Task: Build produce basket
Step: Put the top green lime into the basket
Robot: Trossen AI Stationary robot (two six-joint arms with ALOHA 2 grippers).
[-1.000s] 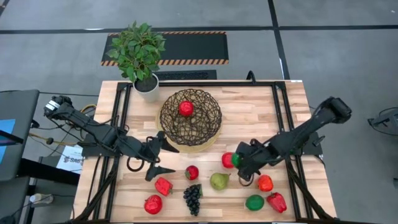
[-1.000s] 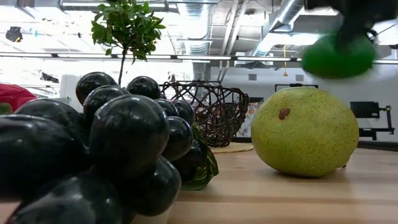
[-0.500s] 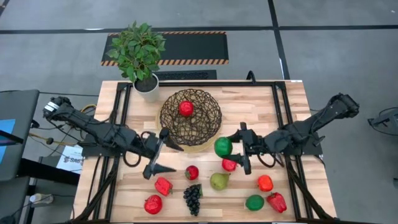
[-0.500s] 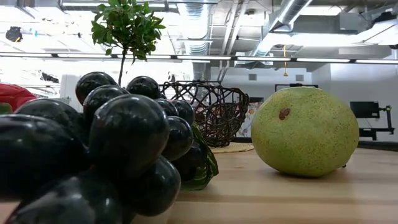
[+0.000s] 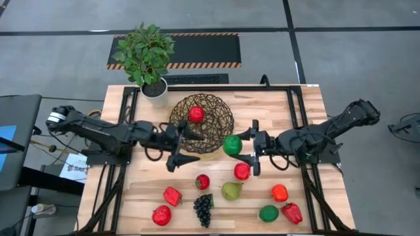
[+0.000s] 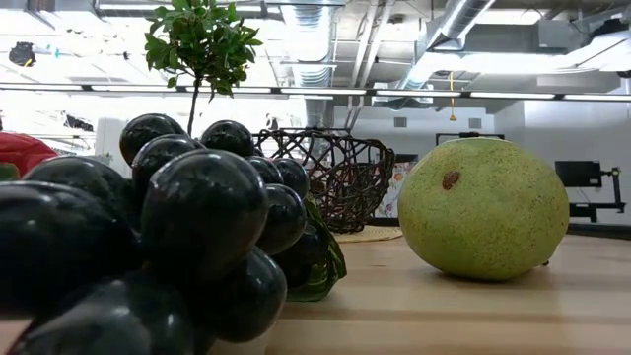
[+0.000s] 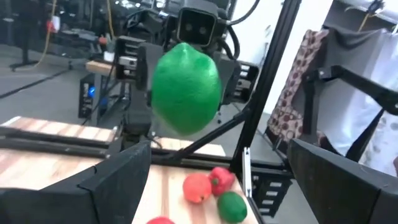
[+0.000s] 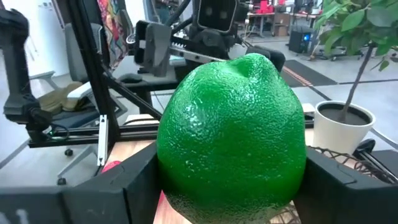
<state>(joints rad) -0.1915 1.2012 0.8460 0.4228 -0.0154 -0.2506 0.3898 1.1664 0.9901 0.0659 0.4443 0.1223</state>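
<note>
The basket (image 5: pixel 201 124), dark woven wire on a tan base, stands mid-table and holds one red fruit (image 5: pixel 195 114). My right gripper (image 5: pixel 234 145) is shut on a green lime (image 5: pixel 231 145) just off the basket's near-right rim. My left gripper (image 5: pixel 186 148) is open at the basket's near-left rim, and in its wrist view it faces the lime (image 7: pixel 186 87). Loose produce rests on the near half of the table: red pieces (image 5: pixel 242 171) (image 5: pixel 202 181), the pear (image 5: pixel 231 191), the grape bunch (image 5: pixel 203 208), an orange piece (image 5: pixel 280 193) and a green piece (image 5: pixel 268 213). My right gripper pinches the green lime (image 8: pixel 233 137) between its two fingers (image 8: pixel 118 193), one on each flank. The fingers come level from the table's right side. The lime does not show in the low view, so it is lifted clear of the table.
A white pot with a leafy plant (image 5: pixel 149 59) stands at the far-left corner, behind the basket. Red peppers (image 5: pixel 172 196) (image 5: pixel 292 212) and a red fruit (image 5: pixel 161 215) lie near the front edge. The grapes (image 6: pixel 168 247) and the pear (image 6: pixel 483 207) fill the low view.
My right gripper, shut on the lime, has risen from among the near-right produce and moved toward the far and left, up to the basket's rim. My left gripper has moved right and toward the far edge, closing on the basket and the lime.
</note>
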